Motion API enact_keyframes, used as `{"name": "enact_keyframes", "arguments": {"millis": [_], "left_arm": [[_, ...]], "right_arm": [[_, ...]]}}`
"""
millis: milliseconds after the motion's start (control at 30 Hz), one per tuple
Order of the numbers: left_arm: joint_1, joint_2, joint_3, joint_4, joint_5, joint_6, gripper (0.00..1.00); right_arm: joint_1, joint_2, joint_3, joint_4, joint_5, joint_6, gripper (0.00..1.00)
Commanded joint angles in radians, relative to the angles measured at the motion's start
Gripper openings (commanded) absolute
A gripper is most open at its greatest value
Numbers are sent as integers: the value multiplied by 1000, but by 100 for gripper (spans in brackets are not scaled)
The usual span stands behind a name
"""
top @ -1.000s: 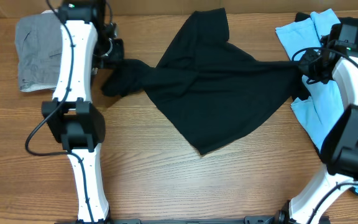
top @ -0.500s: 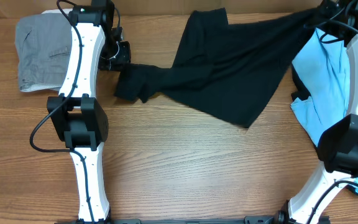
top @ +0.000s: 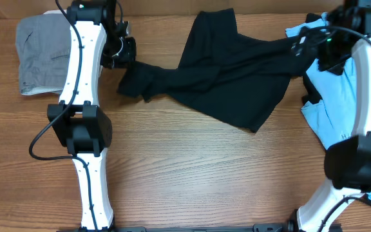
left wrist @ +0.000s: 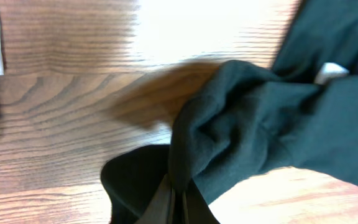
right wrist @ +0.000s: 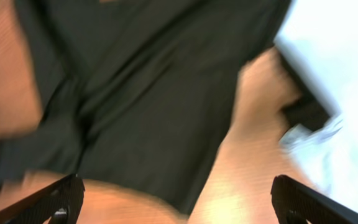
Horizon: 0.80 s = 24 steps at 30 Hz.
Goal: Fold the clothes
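A black T-shirt (top: 227, 77) lies crumpled across the far middle of the table, its white tag (left wrist: 330, 72) showing in the left wrist view. My left gripper (top: 125, 54) is shut on a bunched fold at the shirt's left end; in its own view the left gripper (left wrist: 179, 205) pinches black cloth (left wrist: 241, 124). My right gripper (top: 306, 44) hovers over the shirt's right edge, jaws wide open and empty. From its own camera the right gripper (right wrist: 179, 202) looks down on the black shirt (right wrist: 148, 106) and the light blue tee (right wrist: 344, 81).
Grey trousers (top: 36, 51) lie folded at the far left. The light blue tee (top: 332, 106) rests at the right under my right arm, with another black garment (top: 310, 87) beside it. Bare wooden tabletop (top: 198, 174) fills the near half.
My right gripper has opened and let go of the black T-shirt, whose right end has dropped from the far right corner onto the table. The left gripper keeps its grip, barely moved.
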Motion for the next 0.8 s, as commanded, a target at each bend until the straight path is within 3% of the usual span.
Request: {"name": "enact_keyframes", "arguments": {"millis": [0, 133, 233, 500, 767], "left_arm": [[-2, -68, 60, -25, 48, 33, 4], [-3, -67, 48, -34, 33, 36, 4], [-3, -67, 47, -26, 15, 35, 4], [-2, -67, 47, 3, 13, 36, 4], [-8, -67, 47, 7, -12, 35, 4]], "right_arm": [[73, -51, -5, -81, -71, -16, 100], [133, -51, -95, -116, -53, 17, 98], [170, -51, -203, -74, 17, 120, 96], [282, -51, -531, 113, 131, 304, 91], [299, -51, -789, 289, 112, 425, 82]]}}
